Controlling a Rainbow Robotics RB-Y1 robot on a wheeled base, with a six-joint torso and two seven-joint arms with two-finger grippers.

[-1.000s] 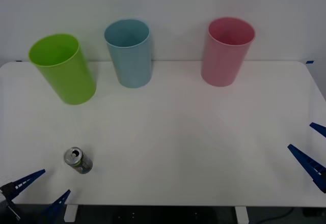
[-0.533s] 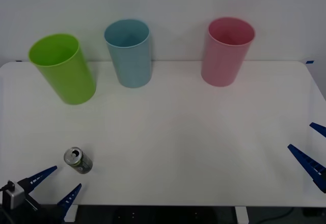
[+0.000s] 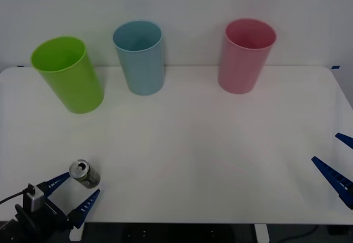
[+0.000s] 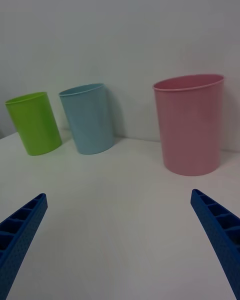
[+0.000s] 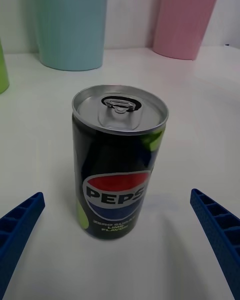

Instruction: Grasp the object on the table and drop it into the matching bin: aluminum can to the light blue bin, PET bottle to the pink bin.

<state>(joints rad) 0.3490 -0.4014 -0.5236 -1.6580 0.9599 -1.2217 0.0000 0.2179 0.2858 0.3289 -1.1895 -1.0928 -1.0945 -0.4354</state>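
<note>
A small dark aluminum can (image 3: 84, 174) with a silver top stands upright near the front left of the white table (image 3: 187, 154). In the left wrist view the can (image 5: 119, 161) fills the middle, with a Pepsi label facing the camera. My left gripper (image 3: 76, 190) is open just in front of the can, one finger on each side, not touching it. The light blue bin (image 3: 139, 57) and the pink bin (image 3: 244, 54) stand along the back of the table. My right gripper (image 3: 337, 165) hangs open at the table's right edge, facing the pink bin (image 4: 189, 124).
A lime green bin (image 3: 68, 73) stands at the back left, beside the light blue bin (image 4: 88, 118). A wide bare stretch of tabletop lies between the can and the three bins. A white wall rises behind them.
My left gripper has moved forward and to the right, from the table's front left corner up to the can. The can, the bins and the right gripper have stayed put.
</note>
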